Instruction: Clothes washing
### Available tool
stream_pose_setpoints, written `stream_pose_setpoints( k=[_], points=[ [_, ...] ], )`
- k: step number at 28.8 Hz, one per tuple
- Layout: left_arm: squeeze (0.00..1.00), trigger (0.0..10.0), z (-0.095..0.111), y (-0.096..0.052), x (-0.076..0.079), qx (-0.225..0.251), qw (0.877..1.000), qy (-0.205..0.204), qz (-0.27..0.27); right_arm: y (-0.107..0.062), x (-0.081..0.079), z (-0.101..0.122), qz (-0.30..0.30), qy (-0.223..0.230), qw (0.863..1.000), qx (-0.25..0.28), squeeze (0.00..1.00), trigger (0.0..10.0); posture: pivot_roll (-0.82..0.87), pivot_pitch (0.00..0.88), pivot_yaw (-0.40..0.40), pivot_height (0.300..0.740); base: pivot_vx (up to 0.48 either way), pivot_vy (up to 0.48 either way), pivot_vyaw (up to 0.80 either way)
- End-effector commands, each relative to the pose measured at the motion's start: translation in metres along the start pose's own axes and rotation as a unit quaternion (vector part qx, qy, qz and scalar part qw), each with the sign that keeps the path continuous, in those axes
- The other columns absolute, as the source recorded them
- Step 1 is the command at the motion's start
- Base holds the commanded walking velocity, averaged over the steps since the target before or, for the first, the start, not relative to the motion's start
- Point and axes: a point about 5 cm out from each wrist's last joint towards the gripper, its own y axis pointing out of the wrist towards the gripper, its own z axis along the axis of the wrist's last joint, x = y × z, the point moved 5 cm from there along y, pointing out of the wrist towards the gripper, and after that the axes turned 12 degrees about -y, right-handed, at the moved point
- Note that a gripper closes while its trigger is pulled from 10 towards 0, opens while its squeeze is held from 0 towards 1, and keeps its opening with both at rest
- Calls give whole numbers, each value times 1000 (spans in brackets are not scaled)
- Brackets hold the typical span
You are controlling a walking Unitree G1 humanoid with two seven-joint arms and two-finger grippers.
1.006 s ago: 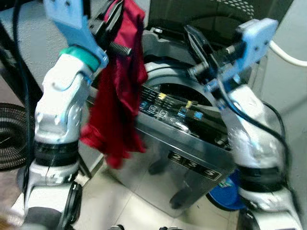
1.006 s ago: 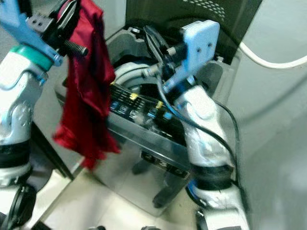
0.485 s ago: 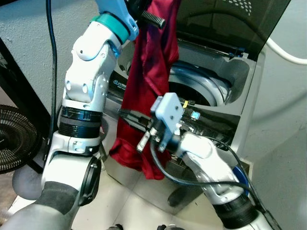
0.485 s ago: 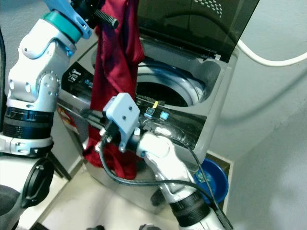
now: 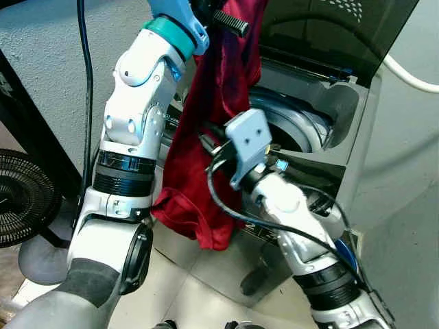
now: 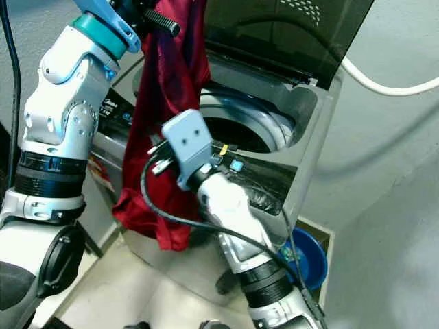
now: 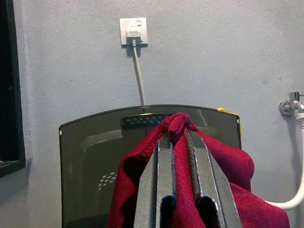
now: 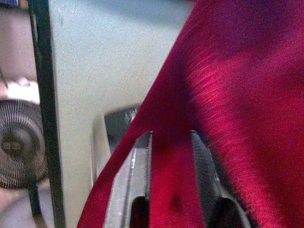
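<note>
I hold the dark red satin garment [image 5: 212, 130] high in my left gripper [image 7: 179, 137], fingers pinching its bunched top, so it clears the grey top-loading washing machine's [image 5: 322, 116] open tub; my right gripper's [image 8: 171, 161] fingers straddle its hanging middle, not yet clamped.

I can make out little to read. The washing machine [image 6: 312, 130] in front of me carries a small brand mark and line of print on its left rim panel [image 6: 110, 110], but the letters are too small and blurred to make out.
</note>
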Motion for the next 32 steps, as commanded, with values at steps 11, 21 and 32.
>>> stream_pose_setpoints(
  k=[11, 21, 32],
  points=[
    [0, 10000, 15, -6, -5, 24, 1000, 13, 8, -44, 14, 15, 97, 5, 995, 23, 0, 10000, -4, 70, 21, 740, 0, 0, 0],
    [0, 10000, 16, -4, -5, 27, 1000, 14, 9, -48, -43, -14, 184, 34, 982, -19, 0, 10000, 1, 62, 25, 740, 0, 0, 0],
    [0, 10000, 18, -3, -4, 31, 999, 13, 8, -13, -56, -39, 79, -8, 993, -84, 0, 10000, 8, 51, 17, 740, 0, 0, 0]
  ],
)
